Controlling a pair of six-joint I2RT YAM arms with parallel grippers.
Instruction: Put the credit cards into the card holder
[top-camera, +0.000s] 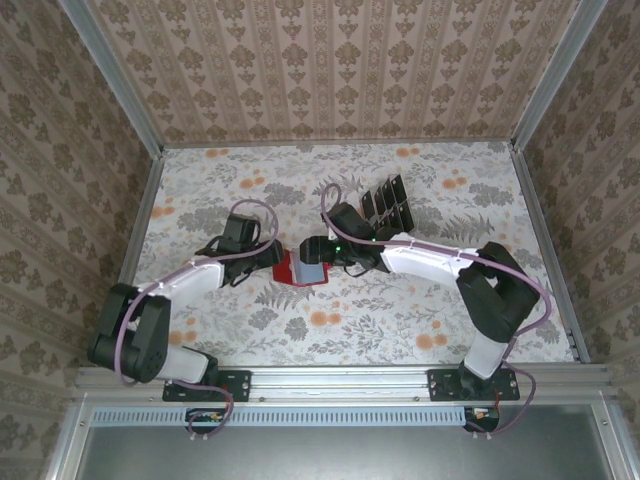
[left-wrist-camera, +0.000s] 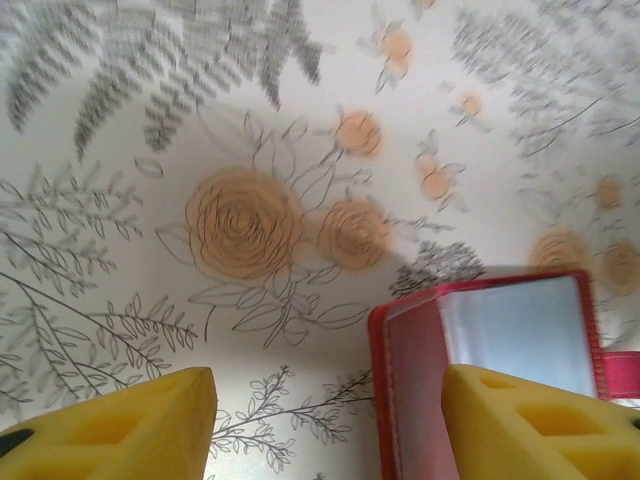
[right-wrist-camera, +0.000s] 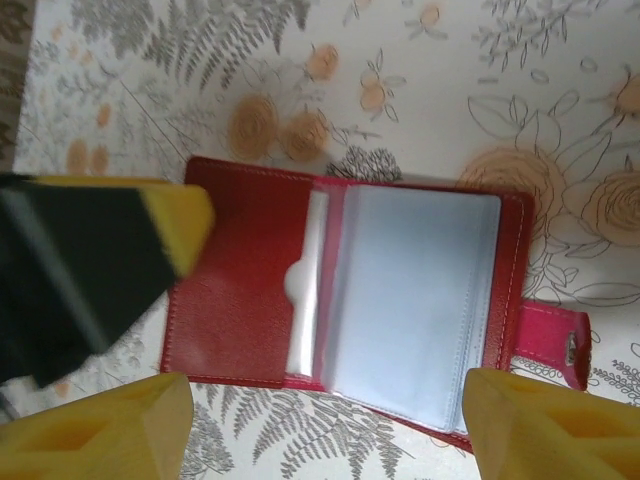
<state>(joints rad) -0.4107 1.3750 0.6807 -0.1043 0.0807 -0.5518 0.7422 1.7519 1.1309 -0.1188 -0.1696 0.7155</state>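
The card holder (right-wrist-camera: 250, 300) is a red wallet lying open on the floral table, its pale pockets (right-wrist-camera: 420, 290) facing up and its clasp tab (right-wrist-camera: 550, 340) at the right. My right gripper (right-wrist-camera: 328, 410) hovers open over its near edge with nothing between the fingers. My left gripper (left-wrist-camera: 328, 400) is open too; the wallet's red flap (left-wrist-camera: 415, 390) lies beside its right finger (left-wrist-camera: 540, 425). From above, both grippers meet at the wallet (top-camera: 297, 272): left gripper (top-camera: 280, 258), right gripper (top-camera: 314, 252). The dark credit cards (top-camera: 385, 205) stand in a slotted rack behind the right arm.
Patterned walls enclose the table (top-camera: 420, 320) on three sides. The right arm's forearm (top-camera: 430, 262) stretches from the wallet to the right, just in front of the card rack. The left arm (top-camera: 190, 275) reaches in from the left.
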